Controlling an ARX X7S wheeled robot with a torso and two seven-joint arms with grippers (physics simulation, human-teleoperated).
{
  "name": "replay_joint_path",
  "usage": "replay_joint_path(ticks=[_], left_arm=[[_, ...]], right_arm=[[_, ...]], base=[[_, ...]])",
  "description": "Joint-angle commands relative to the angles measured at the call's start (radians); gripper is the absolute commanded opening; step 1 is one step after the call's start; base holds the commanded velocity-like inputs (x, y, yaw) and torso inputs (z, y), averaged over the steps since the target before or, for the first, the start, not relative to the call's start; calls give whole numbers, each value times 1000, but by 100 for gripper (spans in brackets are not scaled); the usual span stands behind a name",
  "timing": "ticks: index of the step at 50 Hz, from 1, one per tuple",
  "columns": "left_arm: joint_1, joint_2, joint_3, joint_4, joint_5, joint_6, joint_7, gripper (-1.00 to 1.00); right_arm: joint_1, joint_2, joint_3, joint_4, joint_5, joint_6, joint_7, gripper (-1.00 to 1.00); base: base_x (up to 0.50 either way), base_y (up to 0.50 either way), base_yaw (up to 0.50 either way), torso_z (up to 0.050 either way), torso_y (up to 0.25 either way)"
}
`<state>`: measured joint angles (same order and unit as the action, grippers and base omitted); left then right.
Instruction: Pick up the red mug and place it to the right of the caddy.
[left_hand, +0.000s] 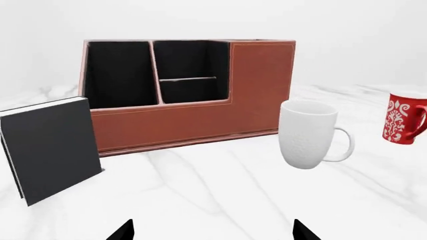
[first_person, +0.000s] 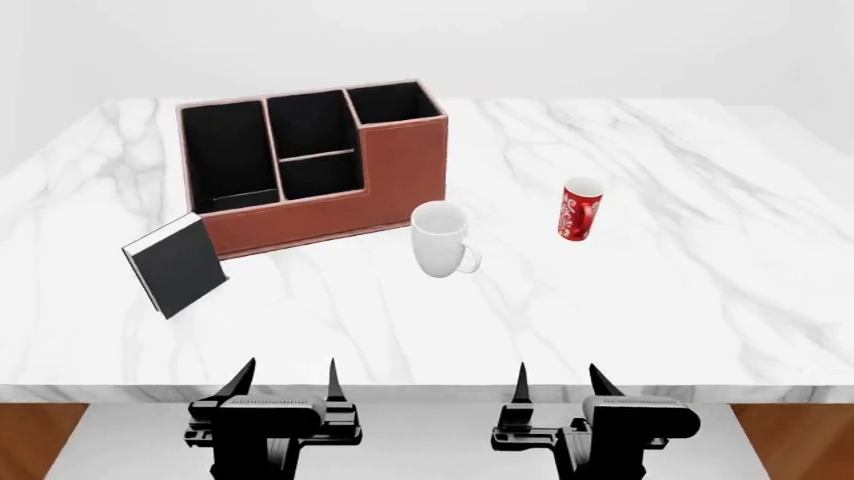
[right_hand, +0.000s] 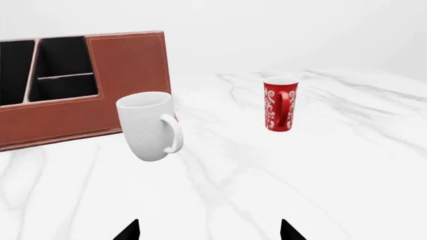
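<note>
Left wrist view: one red mug (left_hand: 403, 118) stands upright on the white marble table (left_hand: 220, 195), tall and narrow, with a white swirl pattern and a red handle; the frame edge cuts it off. One white footed mug (left_hand: 308, 133) stands between it and the one caddy (left_hand: 193, 92), a reddish-brown leather-look organizer with black-lined compartments and one taller corner section. One black book (left_hand: 50, 146) with white page edges leans just beside the caddy's low end. Only two dark fingertips (left_hand: 122, 232) of the left gripper (left_hand: 212, 232) show, set wide apart and holding nothing.

Head view: the red mug (first_person: 579, 209) stands apart from everything, to the right of the white mug (first_person: 441, 239), which sits near the caddy's (first_person: 314, 165) tall corner. The book (first_person: 175, 265) leans at the caddy's near left corner. Both grippers, left (first_person: 284, 381) and right (first_person: 559, 382), hang at the table's (first_person: 694, 280) near edge, spread and empty.

Right wrist view: the red mug (right_hand: 279, 104) shows a red inside and its handle facing the camera. Its pattern carries no readable writing. The right gripper's (right_hand: 209, 230) tips stand wide, empty.
</note>
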<state>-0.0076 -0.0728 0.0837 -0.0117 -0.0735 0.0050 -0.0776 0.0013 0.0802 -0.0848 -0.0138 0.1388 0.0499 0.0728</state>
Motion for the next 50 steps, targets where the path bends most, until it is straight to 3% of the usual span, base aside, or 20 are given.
replay_joint_path(ticks=[1,12,15,18,21,25,28,50], left_arm=[[-2,-14,18,-6,-13,3,-15,100],[-5,-26,32,-1,-27,-7,-31,100],[-6,-28,29,40,-44,-65,-43,100],[-31,-60,37,277,-29,-334,-87,100],[-104,-90,26,480,-61,-603,-93,100],[-372,-100,-116,822,-230,-1105,-84,100],[-529,-96,-163,932,-286,-1416,-95,100],[-526,-129,-97,918,-275,-1383,-135,100]], right_arm=[[0,18,-21,1,15,1,9,100],[7,26,-30,3,25,0,29,100],[18,39,-34,-41,61,112,25,100],[61,66,-10,-201,138,348,49,100],[107,93,7,-319,163,482,87,100],[173,118,63,-450,227,626,125,100],[175,128,73,-485,236,629,126,100],[170,134,60,-438,239,594,121,100]], base=[[0,-500,0,0,0],[0,-480,0,0,0],[0,0,0,0,0],[0,0,0,0,0],[0,0,0,0,0],[0,0,0,0,0],[219,0,0,0,0],[500,0,0,0,0]])
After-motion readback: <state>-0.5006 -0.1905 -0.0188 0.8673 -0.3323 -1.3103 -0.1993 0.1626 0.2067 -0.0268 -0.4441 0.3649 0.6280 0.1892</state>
